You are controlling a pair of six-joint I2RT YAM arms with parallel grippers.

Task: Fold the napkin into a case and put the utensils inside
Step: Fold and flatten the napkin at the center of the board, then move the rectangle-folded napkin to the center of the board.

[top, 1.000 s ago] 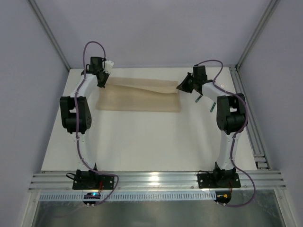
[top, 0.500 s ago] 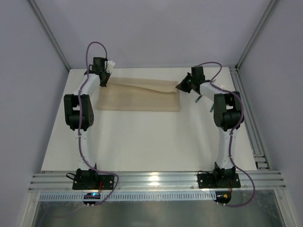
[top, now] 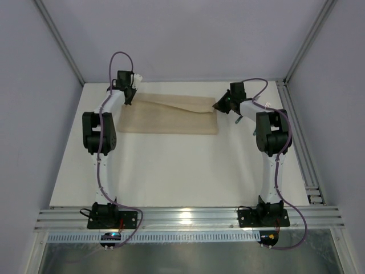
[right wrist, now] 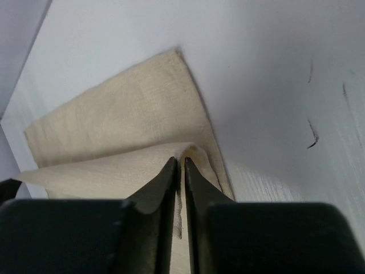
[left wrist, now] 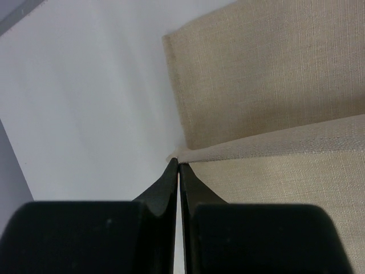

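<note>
The beige-tan napkin lies at the far side of the white table, folded into a wide band with an upper layer along its back. My left gripper is shut on the left corner of that upper layer, seen in the left wrist view over the napkin. My right gripper is shut on the right corner of the same layer, lifting a small ridge of napkin. Two thin grey slivers beside the right arm may be the utensils; most of them is hidden.
The back wall stands just behind the napkin. A metal rail runs along the table's right edge. Bare white table lies between the napkin and the arm bases. Small dark marks show on the table surface at the right.
Both arms have moved a little lower, still holding the corners of the napkin's upper layer. The left gripper moved slightly right.
</note>
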